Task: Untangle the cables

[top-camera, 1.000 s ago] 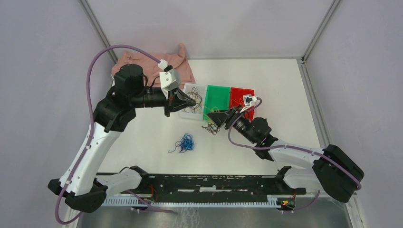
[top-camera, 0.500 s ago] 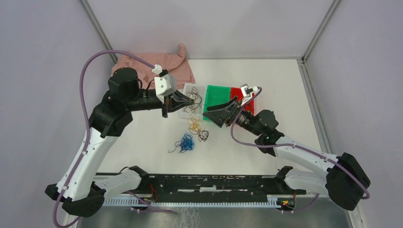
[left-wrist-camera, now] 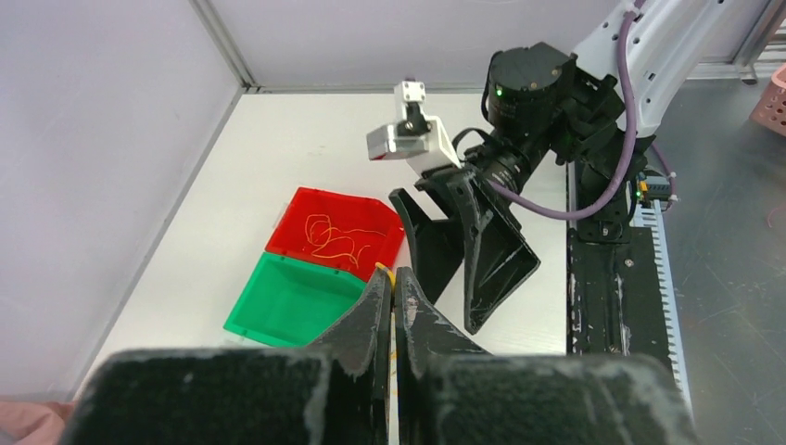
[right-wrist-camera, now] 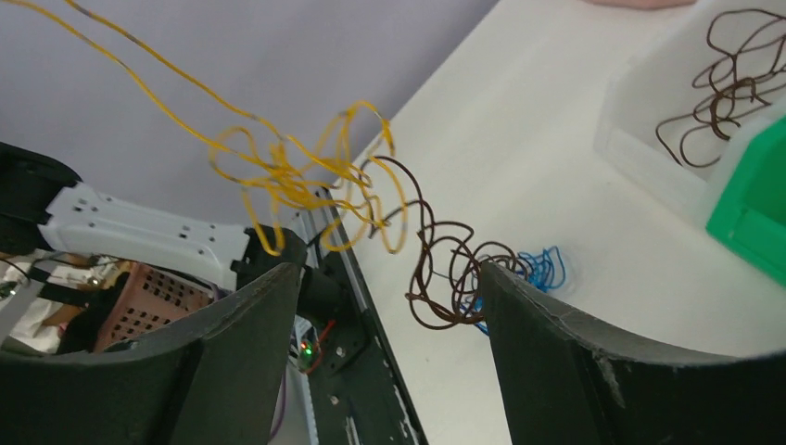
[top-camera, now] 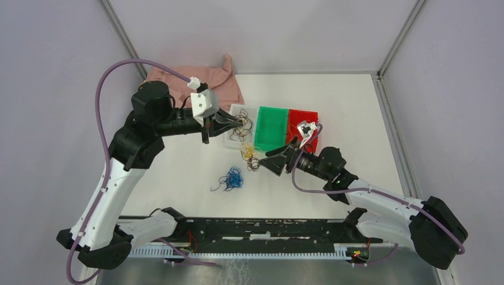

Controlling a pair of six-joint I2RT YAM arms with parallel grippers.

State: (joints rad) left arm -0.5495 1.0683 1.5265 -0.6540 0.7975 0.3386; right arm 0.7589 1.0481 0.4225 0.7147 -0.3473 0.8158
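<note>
From above, the left end effector is pinched shut on the yellow cable, which hangs toward the desk, knotted with the brown cable. The right end effector, jaws wide and empty, sits just right of the knot. Left wrist: its closed tips face those open jaws. Right wrist: brown loops hang dead ahead between the fingers, with yellow running up-left and the blue cable beyond.

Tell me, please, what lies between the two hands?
Tangled yellow and brown cables hang from the left hand toward the right hand, seen in the top view.
</note>
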